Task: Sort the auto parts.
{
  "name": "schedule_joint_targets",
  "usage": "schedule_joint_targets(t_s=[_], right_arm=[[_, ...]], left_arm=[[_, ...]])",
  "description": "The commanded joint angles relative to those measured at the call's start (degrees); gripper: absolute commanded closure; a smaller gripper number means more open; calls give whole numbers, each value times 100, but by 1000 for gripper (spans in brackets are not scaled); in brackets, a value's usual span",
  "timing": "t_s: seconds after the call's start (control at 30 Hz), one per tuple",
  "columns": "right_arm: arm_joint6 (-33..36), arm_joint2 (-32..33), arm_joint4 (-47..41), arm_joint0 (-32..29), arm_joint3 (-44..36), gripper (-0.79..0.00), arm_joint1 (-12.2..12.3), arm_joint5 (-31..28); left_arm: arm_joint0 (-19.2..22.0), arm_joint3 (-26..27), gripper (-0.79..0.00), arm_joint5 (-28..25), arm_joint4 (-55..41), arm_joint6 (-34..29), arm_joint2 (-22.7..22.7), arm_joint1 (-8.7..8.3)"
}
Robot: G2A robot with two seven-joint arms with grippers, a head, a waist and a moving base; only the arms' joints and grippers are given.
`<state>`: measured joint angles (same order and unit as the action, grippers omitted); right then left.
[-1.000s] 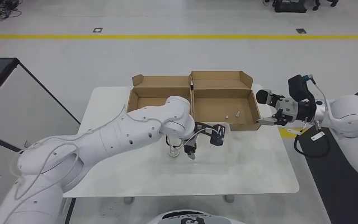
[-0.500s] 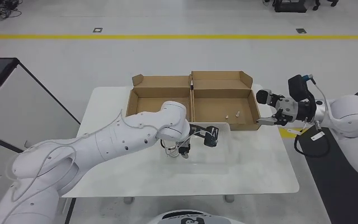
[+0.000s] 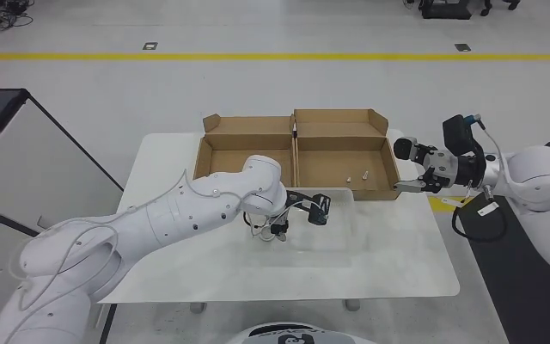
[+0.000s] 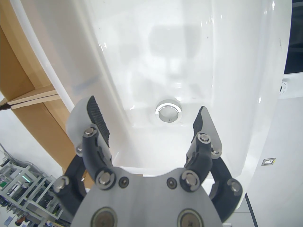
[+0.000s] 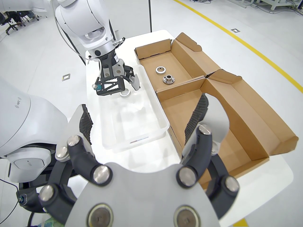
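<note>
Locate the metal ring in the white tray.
In the left wrist view, the metal ring lies on the white tray's floor near one end, just under the open left gripper.

Glossy white rounded shells on left arm (image 3: 172, 225) and right arm (image 3: 524, 176), thin white cable (image 5: 100, 69) at left wrist, silver-plated left gripper (image 4: 146, 105) and right gripper (image 5: 144, 102) with black linkages (image 4: 94, 150), round screws (image 4: 103, 177), ribbed black pads (image 4: 98, 119), seemingly grey lettering (image 5: 18, 101) on one shell.

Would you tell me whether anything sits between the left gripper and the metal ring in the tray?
Nothing visible does: the left gripper hangs open over the tray, and the metal ring lies bare on its floor.
</note>
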<state>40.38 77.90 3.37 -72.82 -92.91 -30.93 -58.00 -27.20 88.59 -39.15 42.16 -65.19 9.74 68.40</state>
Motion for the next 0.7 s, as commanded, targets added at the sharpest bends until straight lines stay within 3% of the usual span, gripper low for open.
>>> schedule_joint_targets(t_s=[0.0, 0.13, 0.3, 0.37, 0.4, 0.43, 0.67], right_arm=[[0, 0, 0, 0, 0, -785, 0, 0], [0, 0, 0, 0, 0, -785, 0, 0], [0, 0, 0, 0, 0, -785, 0, 0], [0, 0, 0, 0, 0, -785, 0, 0], [0, 0, 0, 0, 0, -785, 0, 0], [0, 0, 0, 0, 0, -785, 0, 0], [0, 0, 0, 0, 0, -785, 0, 0]], left_arm=[[0, 0, -588, 0, 0, 0, 0, 0], [0, 0, -486, 0, 0, 0, 0, 0], [0, 0, -462, 0, 0, 0, 0, 0], [0, 0, -409, 0, 0, 0, 0, 0], [-48, -53, -459, -37, 1, 37, 0, -4], [-102, -132, -785, -152, 82, 152, 0, -12], [-99, -138, -785, -190, 128, 190, 0, -13]])
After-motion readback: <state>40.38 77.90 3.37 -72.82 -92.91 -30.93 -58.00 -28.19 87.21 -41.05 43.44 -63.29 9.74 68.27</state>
